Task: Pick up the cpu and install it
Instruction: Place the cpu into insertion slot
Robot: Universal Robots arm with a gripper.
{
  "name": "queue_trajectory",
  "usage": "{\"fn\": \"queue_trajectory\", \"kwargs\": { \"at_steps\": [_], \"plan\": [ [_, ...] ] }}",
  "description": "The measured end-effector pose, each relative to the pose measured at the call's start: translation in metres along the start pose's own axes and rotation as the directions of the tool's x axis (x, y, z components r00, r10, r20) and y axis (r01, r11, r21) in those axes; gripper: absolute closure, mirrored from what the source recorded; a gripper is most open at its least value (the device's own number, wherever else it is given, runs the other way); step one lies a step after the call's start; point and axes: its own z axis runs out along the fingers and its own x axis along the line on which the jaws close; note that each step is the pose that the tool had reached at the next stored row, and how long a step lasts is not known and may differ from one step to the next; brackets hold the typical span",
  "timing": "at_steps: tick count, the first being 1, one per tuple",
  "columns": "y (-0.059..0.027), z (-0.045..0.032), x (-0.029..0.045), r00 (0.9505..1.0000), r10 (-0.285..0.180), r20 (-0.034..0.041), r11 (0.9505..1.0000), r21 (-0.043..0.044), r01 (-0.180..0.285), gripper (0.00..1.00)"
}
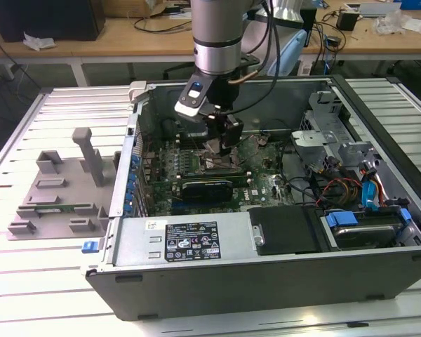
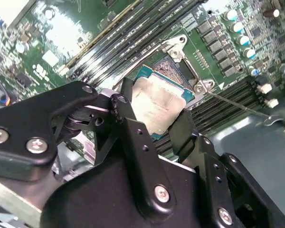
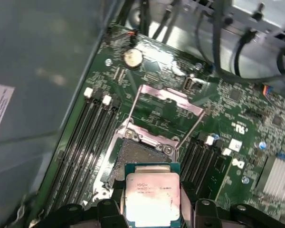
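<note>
Slatted table [image 1: 56, 288], open computer case [image 1: 266, 281]: gripper [image 2: 156, 118] clamps chip [image 2: 156, 102] by opposite edges above socket [image 3: 133, 152], seemingly unseated. Light, stiff, slick top, fragile underside.

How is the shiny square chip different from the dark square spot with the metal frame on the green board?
Look: the cpu has a shiny silver top; the socket is a dark, dull bed.
Pose: the cpu is clamped in the gripper, raised off the board; the socket sits fixed on the motherboard, its metal frame swung open.
Both are square, with much the same outline.
</note>
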Motion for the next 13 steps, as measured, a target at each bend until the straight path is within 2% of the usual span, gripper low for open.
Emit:
{"fn": "queue_trajectory", "kwargs": {
  "at_steps": [4,7,10,11,13],
  "plan": [
    [0.0,0.0002,0.0,0.9967,0.081,0.0018,0.9967,0.0031,-0.081,0.45],
    [0.0,0.0004,0.0,0.9901,0.14,0.0034,0.9901,0.0052,-0.14,0.45],
    [0.0,0.0007,0.0,0.9755,0.22,0.0057,0.9755,0.0081,-0.22,0.45],
    [0.0,0.0008,0.0,0.9688,0.248,0.0065,0.9688,0.009,-0.248,0.45],
    [0.0,0.0009,0.0,0.96,0.28,0.0076,0.96,0.01,-0.28,0.45]
  ]
}}
